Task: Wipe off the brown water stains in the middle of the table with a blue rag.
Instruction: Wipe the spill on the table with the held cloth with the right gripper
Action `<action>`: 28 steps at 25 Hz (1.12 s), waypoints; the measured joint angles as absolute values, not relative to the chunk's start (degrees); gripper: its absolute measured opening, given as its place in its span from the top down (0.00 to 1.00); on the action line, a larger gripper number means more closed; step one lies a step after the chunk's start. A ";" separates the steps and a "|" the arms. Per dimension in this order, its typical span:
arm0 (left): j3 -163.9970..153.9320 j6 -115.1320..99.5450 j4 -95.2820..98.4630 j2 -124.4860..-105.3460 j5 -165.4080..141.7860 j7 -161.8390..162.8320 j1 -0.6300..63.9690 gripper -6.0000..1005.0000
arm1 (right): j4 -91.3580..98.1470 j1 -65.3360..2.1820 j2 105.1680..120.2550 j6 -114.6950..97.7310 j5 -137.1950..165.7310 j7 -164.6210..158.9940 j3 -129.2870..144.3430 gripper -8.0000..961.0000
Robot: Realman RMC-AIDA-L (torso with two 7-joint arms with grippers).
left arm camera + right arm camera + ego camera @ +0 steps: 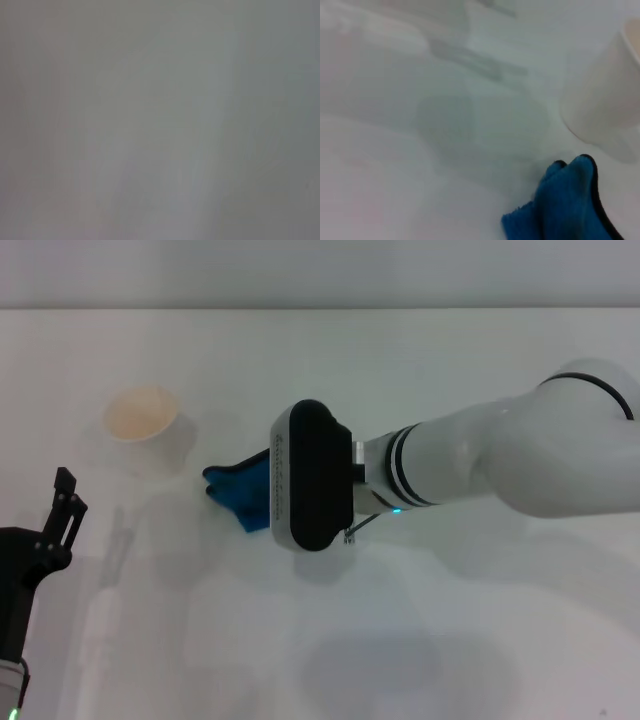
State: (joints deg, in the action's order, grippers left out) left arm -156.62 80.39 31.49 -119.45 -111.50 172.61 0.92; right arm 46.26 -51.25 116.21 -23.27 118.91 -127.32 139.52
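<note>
The right hand sits mid-desk with the blue rag bunched beneath it, seemingly gripped; its fingers are hidden. No brown stain shows, so the wipe direction is unclear. The left hand, fingers parted and empty, is parked well off to the left

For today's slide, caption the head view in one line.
Right gripper holds blue rag on white table beside cup.

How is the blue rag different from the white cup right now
The blue rag is bright blue, soft and bunched, partly hidden under the right gripper. The white cup is pale, rigid, standing upright with its open mouth showing, untouched by either arm. Both sit on the table, close together.
</note>
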 joint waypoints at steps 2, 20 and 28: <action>-156.62 80.42 31.48 -119.43 -111.38 172.61 1.01 0.14 | 47.03 -50.18 116.20 -23.52 118.88 -125.86 138.45 0.86; -156.62 80.15 31.55 -119.44 -111.36 172.62 2.08 0.14 | 30.51 -54.90 116.19 -13.77 118.79 -124.82 130.06 0.86; -156.62 80.13 31.55 -119.44 -111.36 172.62 2.10 0.14 | 31.92 -53.88 116.18 -15.10 118.65 -123.87 132.92 0.87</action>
State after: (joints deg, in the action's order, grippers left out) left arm -156.62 80.13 31.55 -119.44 -111.36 172.62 2.10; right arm 31.92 -53.88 116.18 -15.10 118.65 -123.87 132.92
